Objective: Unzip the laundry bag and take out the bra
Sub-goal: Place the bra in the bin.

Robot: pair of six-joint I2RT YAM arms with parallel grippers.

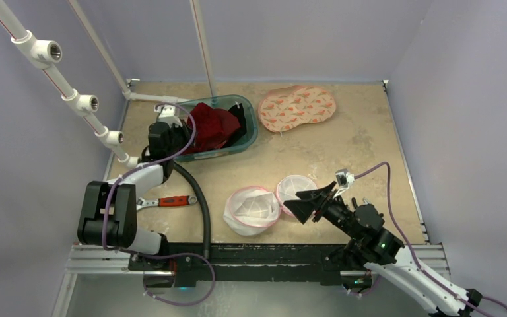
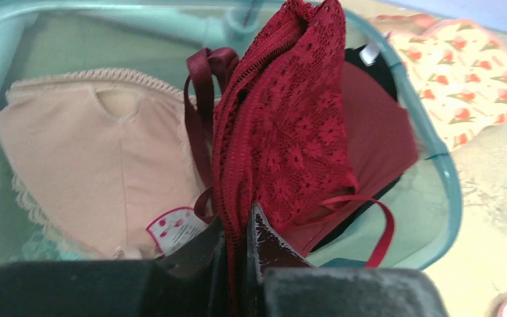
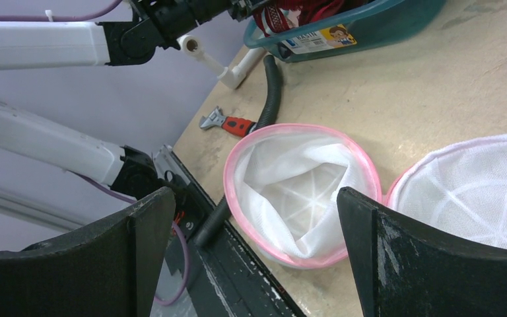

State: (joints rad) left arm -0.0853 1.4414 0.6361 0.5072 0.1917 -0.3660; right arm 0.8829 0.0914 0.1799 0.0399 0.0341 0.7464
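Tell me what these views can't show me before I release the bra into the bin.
- How much of the red bra the left pincer pinches: lace covers the pads in the left wrist view, and the arm's own body covers them in the top view.
- Bin floor: covered by the red bra and the beige bra.
- Black garment: mostly under the red bra, kind unclear.
- Laundry bag zipper: too small in every view.

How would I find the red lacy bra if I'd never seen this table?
Look at the back left of the table for the teal plastic tub. There the left gripper is pinched shut on the red lace bra. It hangs next to a plain beige bra, but it alone is dark red with little lace holes all over.
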